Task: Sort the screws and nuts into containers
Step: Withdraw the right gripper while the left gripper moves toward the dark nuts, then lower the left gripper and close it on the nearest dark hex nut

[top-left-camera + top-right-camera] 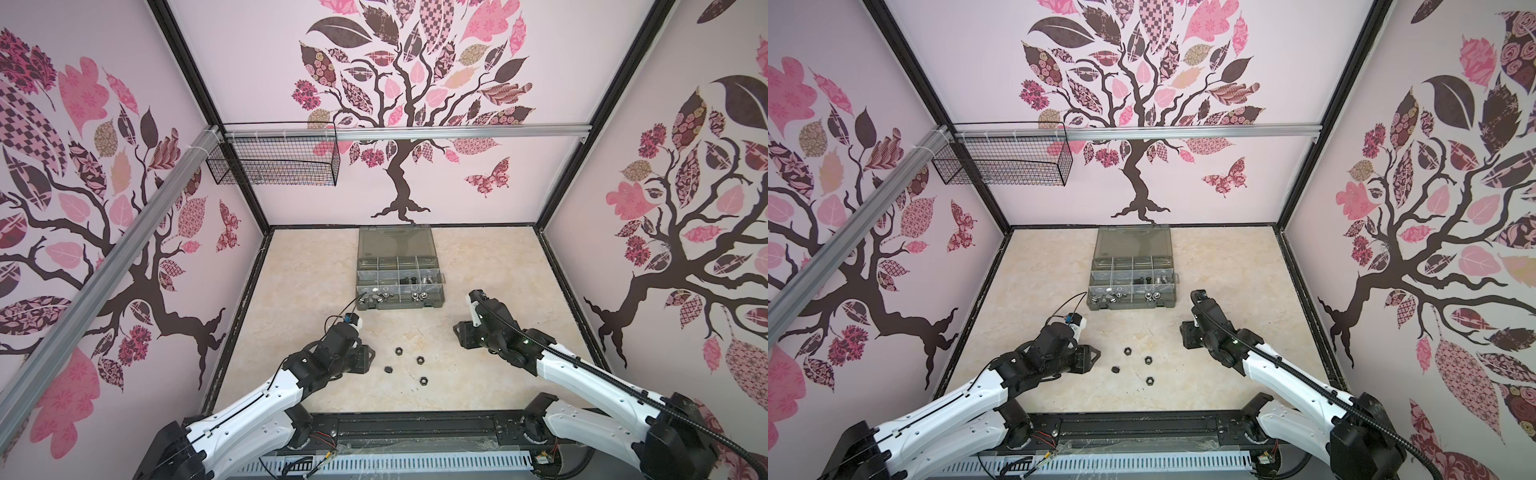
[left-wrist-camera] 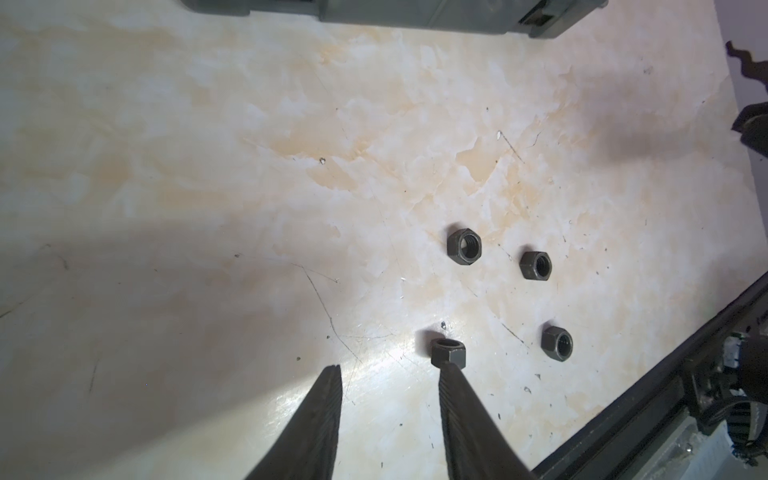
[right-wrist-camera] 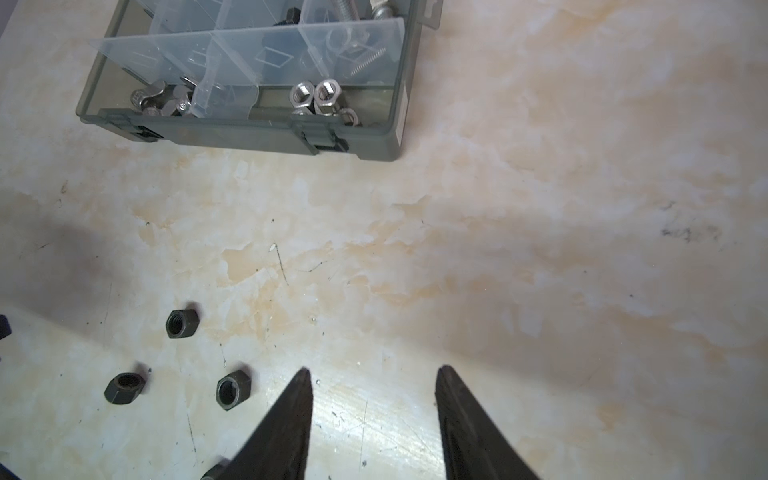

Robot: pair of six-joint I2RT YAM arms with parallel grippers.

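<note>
Nearest our left wrist camera, the left claw (image 2: 390, 370) hangs low over the marbled desk (image 2: 208, 187), its ribbed fingers (image 2: 320, 415) spread with nothing between them. Four black hex nuts (image 2: 464, 246) lie loose on the desk. One of them sits right at the tip of a finger, outside the gap, and we cannot tell whether it touches. In both top views the four form a loose cluster on bare desk between the two arms, on the near side of the organiser case (image 1: 400, 308). The right claw (image 3: 375, 370) is likewise spread and empty, with the loose nuts off to one side of it.

Inside the case, silver hex nuts (image 3: 316, 96) fill one front compartment and wing nuts (image 3: 154, 99) the front compartment next to it. Screws (image 1: 419, 279) lie in the row behind.

We judge the black nuts to be solid steel: stiff, light for the claw, and not at all fragile. They look smooth enough to skid on the glossy desk or squirt out of a skewed pinch. We would straddle one nut and close on two opposite flats, not on corners. The nuts lie low, so the fingertips would need to come almost down to the desk.

We can read no brand or writing. A pale sticker (image 3: 401, 110) on the case's end wall is too small to read. Raised marks on the open lid (image 1: 395, 237) cannot be made out.
</note>
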